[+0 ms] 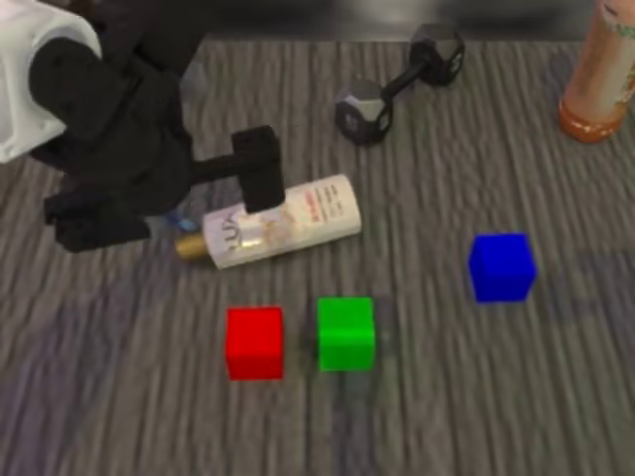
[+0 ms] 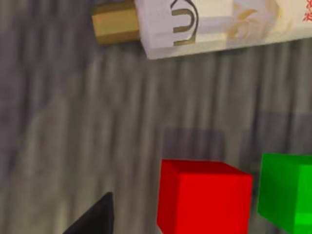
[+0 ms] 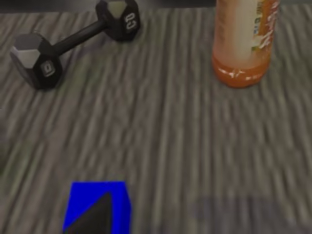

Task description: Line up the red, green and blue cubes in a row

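Red cube (image 1: 254,342) and green cube (image 1: 345,333) sit side by side below the left fingers (image 1: 260,169); blue cube (image 1: 501,266) sits apart rightward. Finger state: cannot tell.

Even, soft light from above; faint shadows lie beside the bright red cube (image 1: 254,342) on the streaky grey table (image 1: 496,397), all slightly blurred.

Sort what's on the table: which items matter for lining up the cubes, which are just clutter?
For the job:
red cube
green cube
blue cube

Just lying about:
lotion bottle, on its side
dumbbell
orange drink bottle, standing at the far right
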You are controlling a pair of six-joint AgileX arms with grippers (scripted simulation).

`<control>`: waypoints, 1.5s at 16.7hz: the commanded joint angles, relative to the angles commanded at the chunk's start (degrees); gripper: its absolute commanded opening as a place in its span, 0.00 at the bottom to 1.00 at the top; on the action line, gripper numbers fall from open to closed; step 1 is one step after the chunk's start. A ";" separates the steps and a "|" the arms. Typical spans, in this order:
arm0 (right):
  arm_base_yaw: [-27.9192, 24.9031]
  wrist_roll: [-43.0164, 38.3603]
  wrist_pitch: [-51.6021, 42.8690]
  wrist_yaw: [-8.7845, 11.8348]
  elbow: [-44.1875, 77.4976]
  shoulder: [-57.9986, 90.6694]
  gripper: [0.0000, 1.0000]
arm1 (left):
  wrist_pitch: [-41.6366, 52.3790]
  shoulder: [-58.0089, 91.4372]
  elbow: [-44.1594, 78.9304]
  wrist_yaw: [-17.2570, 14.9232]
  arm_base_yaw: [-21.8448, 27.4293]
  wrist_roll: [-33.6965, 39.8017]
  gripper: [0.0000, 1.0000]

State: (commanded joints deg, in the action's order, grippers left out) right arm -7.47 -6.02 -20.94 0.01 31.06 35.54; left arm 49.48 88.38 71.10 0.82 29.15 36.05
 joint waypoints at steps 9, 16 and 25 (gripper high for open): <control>-8.71 -7.62 -28.57 -0.04 38.77 53.67 1.00 | -25.61 -51.39 -46.06 0.23 -19.21 -19.29 1.00; -13.29 -11.67 -42.61 -0.10 60.36 79.49 1.00 | -44.48 -82.58 -67.49 -0.55 -28.50 -33.01 1.00; -13.95 -12.45 -45.22 -0.12 64.83 84.24 1.00 | -49.48 -88.38 -71.10 -0.82 -30.30 -36.05 1.00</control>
State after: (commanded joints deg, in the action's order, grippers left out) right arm -21.42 -18.47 -66.16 -0.11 95.89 119.78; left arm 0.00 0.00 0.00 0.00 -1.15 0.00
